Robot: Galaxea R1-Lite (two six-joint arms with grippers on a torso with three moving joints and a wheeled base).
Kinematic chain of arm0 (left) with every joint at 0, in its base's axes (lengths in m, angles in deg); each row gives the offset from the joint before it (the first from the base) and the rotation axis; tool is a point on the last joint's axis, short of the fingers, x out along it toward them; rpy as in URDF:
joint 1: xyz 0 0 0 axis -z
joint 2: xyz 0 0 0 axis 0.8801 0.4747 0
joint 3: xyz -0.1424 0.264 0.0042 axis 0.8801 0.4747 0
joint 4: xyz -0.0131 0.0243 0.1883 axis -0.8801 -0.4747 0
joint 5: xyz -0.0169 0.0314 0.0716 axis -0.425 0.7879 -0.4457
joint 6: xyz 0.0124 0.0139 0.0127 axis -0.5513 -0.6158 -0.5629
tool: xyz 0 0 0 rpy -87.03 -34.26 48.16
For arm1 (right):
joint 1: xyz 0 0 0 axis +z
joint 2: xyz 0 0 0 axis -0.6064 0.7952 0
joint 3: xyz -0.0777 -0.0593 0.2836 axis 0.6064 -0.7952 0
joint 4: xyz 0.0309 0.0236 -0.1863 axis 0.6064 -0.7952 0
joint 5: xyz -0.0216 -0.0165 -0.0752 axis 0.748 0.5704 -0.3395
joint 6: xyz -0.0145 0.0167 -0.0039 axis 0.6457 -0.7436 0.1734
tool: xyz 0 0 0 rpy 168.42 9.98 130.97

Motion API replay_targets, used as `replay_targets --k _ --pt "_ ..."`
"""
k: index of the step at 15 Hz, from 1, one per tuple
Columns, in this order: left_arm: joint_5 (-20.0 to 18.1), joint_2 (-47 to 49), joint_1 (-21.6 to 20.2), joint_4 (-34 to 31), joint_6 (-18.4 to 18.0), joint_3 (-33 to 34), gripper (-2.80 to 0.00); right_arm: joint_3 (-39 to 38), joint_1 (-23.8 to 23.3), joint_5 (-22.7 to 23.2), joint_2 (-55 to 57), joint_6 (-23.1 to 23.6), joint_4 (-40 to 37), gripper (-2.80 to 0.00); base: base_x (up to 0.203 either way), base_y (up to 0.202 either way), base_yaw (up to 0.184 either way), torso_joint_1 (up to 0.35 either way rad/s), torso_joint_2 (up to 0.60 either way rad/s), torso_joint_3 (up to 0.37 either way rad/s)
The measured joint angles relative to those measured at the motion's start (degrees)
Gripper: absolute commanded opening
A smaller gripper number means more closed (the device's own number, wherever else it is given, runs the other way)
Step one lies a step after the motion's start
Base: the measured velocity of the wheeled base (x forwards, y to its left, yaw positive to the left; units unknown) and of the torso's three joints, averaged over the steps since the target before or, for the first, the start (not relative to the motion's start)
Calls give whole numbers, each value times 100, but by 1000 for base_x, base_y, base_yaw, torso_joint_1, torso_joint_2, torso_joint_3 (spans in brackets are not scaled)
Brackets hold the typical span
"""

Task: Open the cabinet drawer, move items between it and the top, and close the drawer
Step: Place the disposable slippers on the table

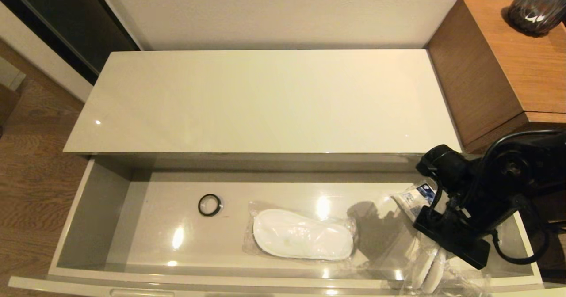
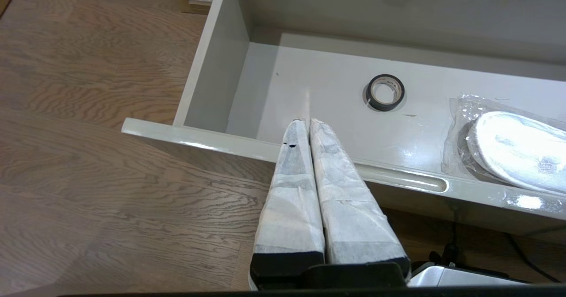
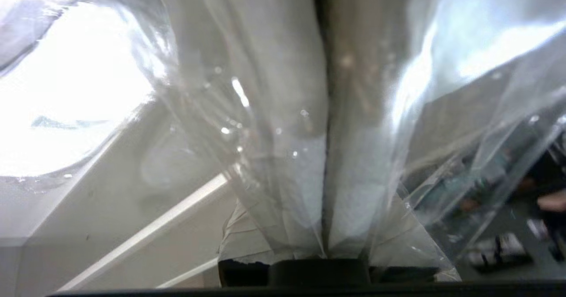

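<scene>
From the head, the wide glossy cream-beige cabinet drawer (image 1: 110, 226) stands pulled out below the glossy cream-white top (image 1: 265, 102), holding a small black ring-shaped tape roll (image 1: 209, 205) and a plastic-sealed white flat slipper pack (image 1: 303, 235). The left wrist shows the left gripper (image 2: 308, 121) pressed together, holding nothing, above the drawer's front rim. The right wrist shows the right gripper (image 3: 325, 111) clamped on a second clear-bagged white slipper pack (image 3: 66, 102) at the drawer's right end.

White packet with blue print (image 1: 414, 197) at drawer's right end. Brown wooden unit (image 1: 499, 67) at right, dark vase (image 1: 537, 7) on top. Wood floor (image 1: 31, 164).
</scene>
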Motion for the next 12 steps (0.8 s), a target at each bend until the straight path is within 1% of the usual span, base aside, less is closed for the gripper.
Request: replay_targets --k 2,3,4,5,7,8,9,12 --pt "-3 0 0 0 -2 0 -280 -275 -2 -380 -131 24 461 -280 0 0 0 0 0 0" --pt "-2 0 0 -1 0 0 -280 -356 3 -436 -164 26 577 -280 0 0 0 0 0 0" --pt "-2 0 2 -1 0 0 -280 -412 8 -496 -186 28 657 0 0 0 0 0 0 0" --pt "0 0 2 -1 0 0 -280 -441 9 -564 -194 24 697 0 0 0 0 0 0 0" --pt "0 0 0 0 -2 0 -280 -459 6 -858 -159 28 957 0 0 0 0 0 0 0" --pt "-1 0 0 1 -2 0 -280 -459 3 -884 -151 35 1002 0 0 0 0 0 0 0" --pt "-1 0 0 0 -2 0 -280 -455 6 -910 -148 35 1013 0 0 0 0 0 0 0" --pt "-2 0 0 0 1 0 -280 -432 12 -1190 -192 74 1000 0 0 0 0 0 0 0"
